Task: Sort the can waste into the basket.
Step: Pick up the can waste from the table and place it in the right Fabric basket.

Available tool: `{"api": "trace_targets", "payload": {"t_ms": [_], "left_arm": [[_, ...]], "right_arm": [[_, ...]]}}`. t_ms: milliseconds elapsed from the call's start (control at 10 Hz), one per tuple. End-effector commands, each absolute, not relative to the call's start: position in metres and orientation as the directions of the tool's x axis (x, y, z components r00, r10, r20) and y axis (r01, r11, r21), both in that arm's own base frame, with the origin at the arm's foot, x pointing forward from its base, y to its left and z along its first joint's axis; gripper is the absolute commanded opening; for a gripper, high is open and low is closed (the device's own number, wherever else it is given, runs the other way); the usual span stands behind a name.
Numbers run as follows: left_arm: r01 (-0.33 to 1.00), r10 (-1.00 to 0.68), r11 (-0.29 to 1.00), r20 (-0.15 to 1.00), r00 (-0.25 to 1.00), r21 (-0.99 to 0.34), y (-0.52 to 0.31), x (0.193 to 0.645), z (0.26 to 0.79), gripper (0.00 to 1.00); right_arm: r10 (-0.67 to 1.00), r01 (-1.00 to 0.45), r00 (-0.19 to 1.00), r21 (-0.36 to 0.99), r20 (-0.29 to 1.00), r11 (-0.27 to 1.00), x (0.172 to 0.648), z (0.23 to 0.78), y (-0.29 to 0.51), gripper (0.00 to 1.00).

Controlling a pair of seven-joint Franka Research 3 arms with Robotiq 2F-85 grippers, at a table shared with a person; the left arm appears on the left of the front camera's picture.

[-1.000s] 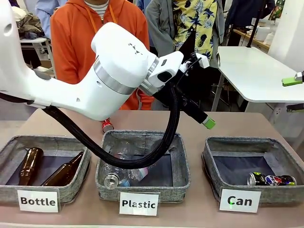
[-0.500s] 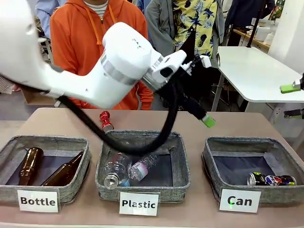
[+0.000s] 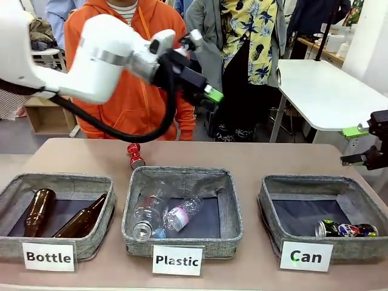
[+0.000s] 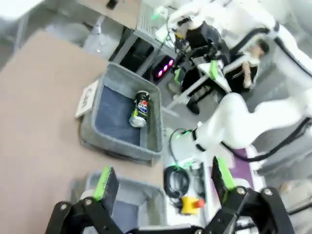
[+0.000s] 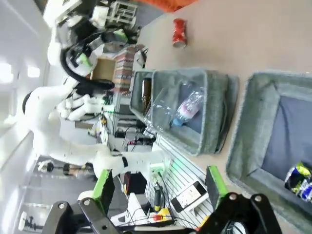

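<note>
You swung the left gripper (image 3: 207,96), spread and empty, up from the Plastic basket (image 3: 182,173); the red can (image 3: 134,155) behind it looked light and crushable, so pinch mid-body.

Bright even light; wrist views blurred, distorted.

Front looks across table (image 3: 254,160); both high wrist views share basket (image 4: 116,147).
</note>
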State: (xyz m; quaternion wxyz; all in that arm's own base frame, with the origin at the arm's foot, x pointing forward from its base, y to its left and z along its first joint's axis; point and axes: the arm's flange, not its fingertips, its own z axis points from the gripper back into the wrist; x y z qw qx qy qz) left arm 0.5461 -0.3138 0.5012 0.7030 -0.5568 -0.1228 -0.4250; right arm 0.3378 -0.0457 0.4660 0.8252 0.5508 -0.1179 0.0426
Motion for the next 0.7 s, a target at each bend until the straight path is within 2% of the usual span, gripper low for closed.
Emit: {"api": "trace_targets", "payload": {"t_ms": [0, 200, 300, 400, 600], "left_arm": [[0.576, -0.356, 0.087, 0.515, 0.78, -0.813, -0.24, 0.474, 0.489, 1.0], [0.516, -0.109, 0.16, 0.504, 0.857, -0.841, -0.154, 0.413, 0.472, 1.0], [0.502, 0.032, 0.15, 0.512, 0.858, -0.852, -0.109, 0.385, 0.469, 1.0], [0.488, 0.115, 0.131, 0.502, 0.857, -0.863, -0.077, 0.367, 0.465, 1.0], [0.399, 0.142, 0.049, 0.402, 0.905, -0.916, -0.043, 0.336, 0.434, 1.0]], "right_arm": [[0.041, -0.307, 0.95, 0.904, 0.309, 0.299, 0.365, 0.469, -0.027, 1.0], [0.195, -0.33, 0.937, 0.919, 0.29, 0.218, 0.387, 0.462, 0.017, 1.0], [0.282, -0.305, 0.926, 0.939, 0.252, 0.162, 0.398, 0.456, 0.044, 1.0], [0.3, -0.27, 0.929, 0.951, 0.216, 0.152, 0.405, 0.449, 0.059, 1.0], [0.266, -0.225, 0.944, 0.97, 0.195, 0.088, 0.406, 0.443, 0.077, 1.0]]}}
